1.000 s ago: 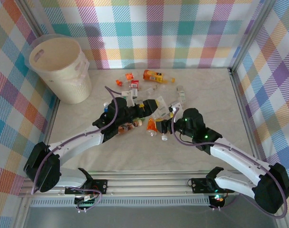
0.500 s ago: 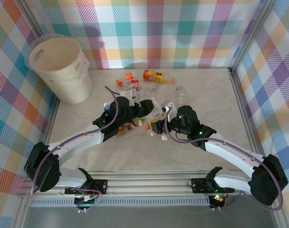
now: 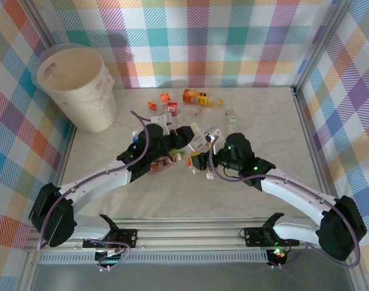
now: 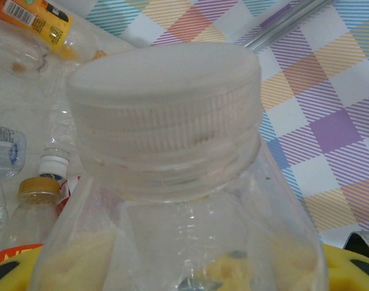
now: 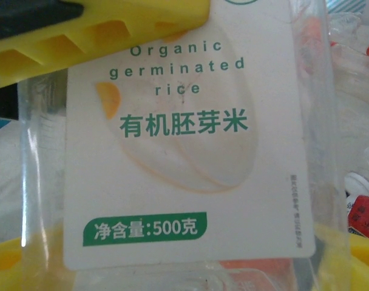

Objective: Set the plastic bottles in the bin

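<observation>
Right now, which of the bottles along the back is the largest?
The orange-labelled bottle, lying on its side at the right of that row. It is longer than the small orange one and the red one.

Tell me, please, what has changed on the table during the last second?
The right hand moved left, closer to the left hand, and now straddles a white-labelled bottle. The left hand seems to have closed on a white-capped bottle. The bin stayed put.
</observation>
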